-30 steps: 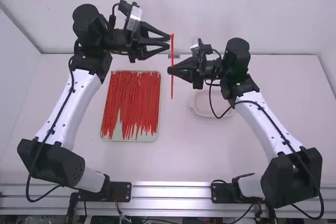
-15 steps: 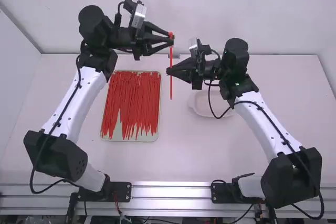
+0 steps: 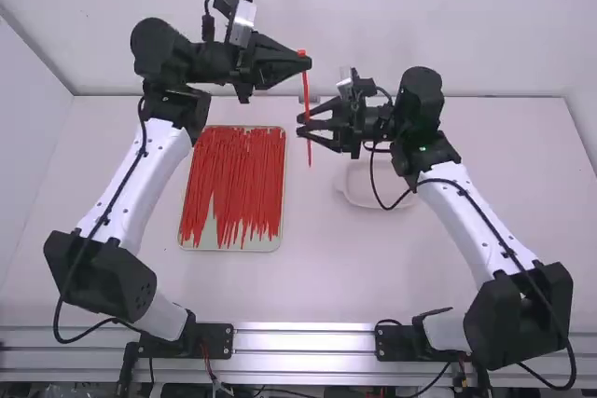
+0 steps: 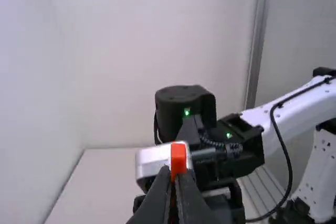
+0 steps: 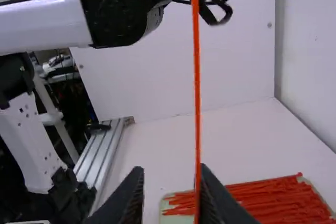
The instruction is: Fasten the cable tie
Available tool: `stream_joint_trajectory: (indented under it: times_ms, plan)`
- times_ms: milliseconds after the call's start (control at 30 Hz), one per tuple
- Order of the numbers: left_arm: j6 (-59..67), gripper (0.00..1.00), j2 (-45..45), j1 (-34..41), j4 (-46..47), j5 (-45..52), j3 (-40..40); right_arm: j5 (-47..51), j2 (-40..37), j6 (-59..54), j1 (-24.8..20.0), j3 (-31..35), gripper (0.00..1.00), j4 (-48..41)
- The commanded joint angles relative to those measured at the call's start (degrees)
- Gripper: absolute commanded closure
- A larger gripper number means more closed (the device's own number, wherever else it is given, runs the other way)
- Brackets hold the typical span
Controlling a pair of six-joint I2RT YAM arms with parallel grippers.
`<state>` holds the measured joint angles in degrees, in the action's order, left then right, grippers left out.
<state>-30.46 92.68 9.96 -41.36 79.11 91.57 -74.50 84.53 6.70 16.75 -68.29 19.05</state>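
The cable tie (image 3: 305, 90) is a single red strap held in the air above the table (image 3: 354, 267), hanging nearly upright with a slight tilt. Its head is at the top and its free tail points down toward the table surface. In the left wrist view, the head (image 4: 178, 157) shows as a small red block at the fingertips.

The left gripper (image 3: 300, 64) holds the tie by the head. Its fingers are pressed together on the head (image 4: 173, 182), and the strap hangs free below them.

The right gripper (image 3: 304, 128) is positioned at the strap's lower half, facing the left gripper. Its fingers are spread apart with the strap (image 5: 195, 77) passing between them. In the right wrist view (image 5: 170, 203) the strap runs just beside one finger (image 5: 210, 198) and well apart from the other; contact cannot be confirmed.

A tray (image 3: 230, 248) lies flat on the table below the left arm. It carries a layer of loose red ties (image 3: 233, 184) laid side by side.

A white dish (image 3: 354, 195) sits on the table under the right arm, near the tray's right side.
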Motion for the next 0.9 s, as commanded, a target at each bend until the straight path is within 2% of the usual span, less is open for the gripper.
stream_joint_trajectory:
  times_ms: [0, 133, 400, 433, 600, 667, 800, 833, 867]
  plan:
    - [-7.82, 0.98, 0.11, -0.66, -1.99, -2.23, 2.36, -0.72, 0.13, -1.16, 0.61, -1.42, 0.65, -0.24]
    - [-8.59, 0.98, 0.11, -0.63, 0.68, -1.60, 5.27, -0.72, 0.13, -1.36, 0.87, -1.33, 0.64, -1.09]
    - [-6.54, 0.98, 0.13, -0.63, 10.21, -1.51, 12.87, -0.94, 0.13, -7.30, 0.87, -1.33, 0.66, -9.11]
    - [-5.57, 0.98, 0.13, -0.63, 11.65, -1.42, 13.53, -0.92, 0.11, -7.74, 0.87, -1.33, 0.72, -9.51]
    - [-1.60, 0.98, 0.11, -0.63, 18.23, -1.62, 15.47, -0.94, 0.11, -8.48, 0.98, -1.33, 0.83, -11.28]
    - [-1.73, 0.98, 0.11, -0.61, 18.84, -1.60, 15.87, -0.92, 0.11, -8.48, 0.98, -1.33, 1.00, -11.76]
    - [-2.71, 0.98, 0.13, -0.63, 18.80, -1.86, 15.65, -0.92, 0.11, -8.48, 0.98, -1.33, 1.00, -12.20]
    - [-2.71, 0.96, 0.13, -0.59, 18.60, -2.21, 15.43, -0.87, 0.11, -8.50, 0.92, -1.33, 1.00, -12.20]
    - [-2.71, 0.88, 0.13, -0.59, 18.43, -2.29, 15.23, -0.87, 0.11, -8.48, 0.92, -1.33, 1.00, -12.07]
